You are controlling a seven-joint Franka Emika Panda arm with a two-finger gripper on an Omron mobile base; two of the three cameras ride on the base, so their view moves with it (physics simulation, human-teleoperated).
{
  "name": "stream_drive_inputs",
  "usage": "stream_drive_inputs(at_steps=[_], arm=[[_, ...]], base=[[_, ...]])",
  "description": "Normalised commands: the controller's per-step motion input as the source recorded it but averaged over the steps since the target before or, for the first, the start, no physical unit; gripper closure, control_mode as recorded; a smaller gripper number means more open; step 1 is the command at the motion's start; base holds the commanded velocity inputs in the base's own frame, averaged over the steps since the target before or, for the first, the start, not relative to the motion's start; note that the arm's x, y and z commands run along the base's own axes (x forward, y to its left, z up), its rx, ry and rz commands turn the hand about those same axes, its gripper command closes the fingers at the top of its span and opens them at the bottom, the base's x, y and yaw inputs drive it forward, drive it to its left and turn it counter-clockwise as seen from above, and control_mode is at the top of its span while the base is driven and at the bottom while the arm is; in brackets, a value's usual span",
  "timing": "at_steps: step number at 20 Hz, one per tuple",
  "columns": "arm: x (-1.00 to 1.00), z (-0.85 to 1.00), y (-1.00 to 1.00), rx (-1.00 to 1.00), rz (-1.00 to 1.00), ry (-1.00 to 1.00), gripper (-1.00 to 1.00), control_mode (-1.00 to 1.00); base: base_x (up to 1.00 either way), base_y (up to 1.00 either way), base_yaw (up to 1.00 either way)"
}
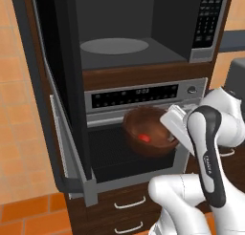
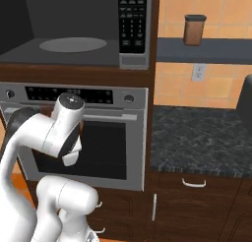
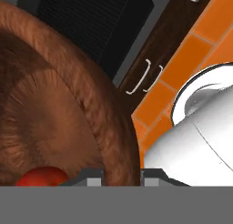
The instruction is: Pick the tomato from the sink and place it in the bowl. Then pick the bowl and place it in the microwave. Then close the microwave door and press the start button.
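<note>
- Clearly, the gripper (image 3: pixel 122 175) is seen clamped on the rim of the bowl (image 1: pixel 147 131), with one dark fingertip (image 3: pixel 88 176) inside the wall and the other outside it
- In the hand view, the bowl's brown wooden wall is seen curving between the two tips, and the tomato (image 3: pixel 42 176) is seen low inside the bowl, just beside the inner tip
- In the left base view, the bowl is held off any surface, in front of the wall oven (image 1: pixel 143 129) and below the opening of the microwave (image 1: pixel 139 28)
- The tomato (image 1: pixel 143 138) is shown lying on the bowl's floor, slightly left of its centre
- The bowl is gripped at its right side, where the white hand (image 1: pixel 179 126) is met by the rim
- The microwave door (image 1: pixel 62 86) is shown swung wide open to the left, its edge turned toward the camera
- A round grey turntable (image 1: pixel 114 45) is seen lying bare on the microwave's floor, above the level of the bowl
- The keypad column (image 1: pixel 208 19) is set at the right of the cavity
- In the right base view, the bowl is hidden behind the arm's upper link (image 2: pixel 64 128), and a dark stone counter (image 2: pixel 202 142) is seen to the right of the oven
- A brown jar (image 2: pixel 195 29) is stood on a grey shelf (image 2: pixel 206 50) above that counter
- Orange floor tiles (image 3: pixel 182 77) and drawer handles (image 3: pixel 144 77) are seen past the bowl's rim in the hand view
</note>
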Motion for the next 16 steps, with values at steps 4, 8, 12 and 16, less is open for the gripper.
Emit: stream_drive_inputs(at_steps=[4,8,12,16], arm=[[-0.13,1.0,0.01,0.01,-0.07,-0.18,1.0,-1.0],[0.01,0.96,0.13,0.0,-0.19,-0.15,1.0,-1.0],[0.12,0.88,0.06,0.01,-0.18,-0.09,1.0,-1.0],[0.13,0.72,0.0,0.01,-0.14,0.0,1.0,-1.0]], base=[[0.0,0.0,0.0],[0.0,0.0,0.0],[0.0,0.0,0.0],[0.0,0.0,0.0]])
